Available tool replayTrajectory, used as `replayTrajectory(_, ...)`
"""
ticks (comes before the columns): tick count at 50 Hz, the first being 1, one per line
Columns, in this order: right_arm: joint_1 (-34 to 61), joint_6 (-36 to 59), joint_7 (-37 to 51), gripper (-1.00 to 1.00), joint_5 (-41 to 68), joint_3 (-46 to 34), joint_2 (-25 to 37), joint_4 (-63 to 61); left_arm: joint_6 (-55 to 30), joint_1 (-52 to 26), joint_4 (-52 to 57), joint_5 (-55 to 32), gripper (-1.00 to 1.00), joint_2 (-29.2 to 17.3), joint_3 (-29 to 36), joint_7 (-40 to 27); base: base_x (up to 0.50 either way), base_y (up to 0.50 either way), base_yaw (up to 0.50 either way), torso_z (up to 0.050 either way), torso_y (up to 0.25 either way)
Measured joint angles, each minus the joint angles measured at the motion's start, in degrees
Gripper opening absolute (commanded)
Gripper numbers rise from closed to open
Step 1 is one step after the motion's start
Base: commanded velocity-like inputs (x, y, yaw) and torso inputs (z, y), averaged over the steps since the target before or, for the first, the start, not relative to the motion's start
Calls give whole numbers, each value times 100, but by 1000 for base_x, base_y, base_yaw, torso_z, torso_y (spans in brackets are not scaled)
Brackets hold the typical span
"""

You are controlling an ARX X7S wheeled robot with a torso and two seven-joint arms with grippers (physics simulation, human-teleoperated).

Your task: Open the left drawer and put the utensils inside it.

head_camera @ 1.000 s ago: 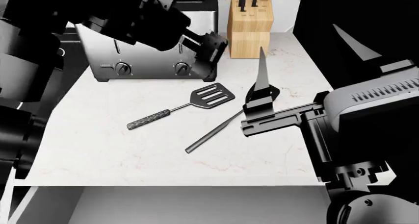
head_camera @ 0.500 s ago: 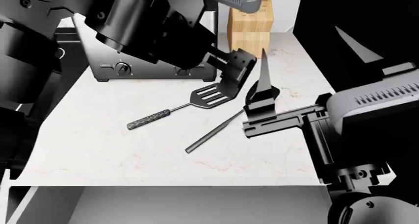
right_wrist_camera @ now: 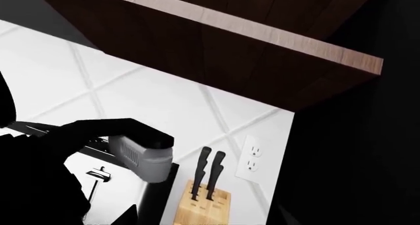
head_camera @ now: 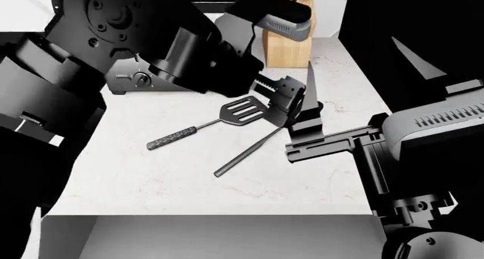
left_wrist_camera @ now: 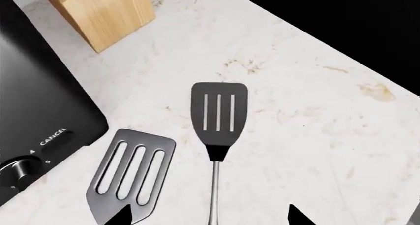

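Two utensils lie on the marble counter. The grey slotted spatula has a knurled handle pointing toward the front left. The black spatula has a thin steel handle; in the head view its head is hidden behind the grippers. My left gripper is open, hovering over both spatula heads, with the steel handle running between its fingertips. My right gripper is open and points upward just right of the spatulas, holding nothing. The left drawer stands open below the counter's front edge, showing its grey inside.
A silver toaster stands at the back of the counter. A wooden knife block stands right of it. The right wrist view shows the tiled wall, an outlet and a dark shelf above.
My left arm has swung right and down from in front of the toaster to just above the spatula heads. My right gripper has stayed almost in place.
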Motion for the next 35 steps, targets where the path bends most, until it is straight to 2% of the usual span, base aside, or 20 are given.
replayTrajectory(12, -2, -20, -16, 100, -42, -71, 7, 51, 394, 157, -185, 355, 100, 75, 243, 375, 0, 0, 0, 0, 0)
replayTrajectory(35, -107, -179, -66, 100, -180, -162, 49, 144, 1269, 520, -719, 965, 100, 536, 696, 916, 0, 0, 0, 0, 0)
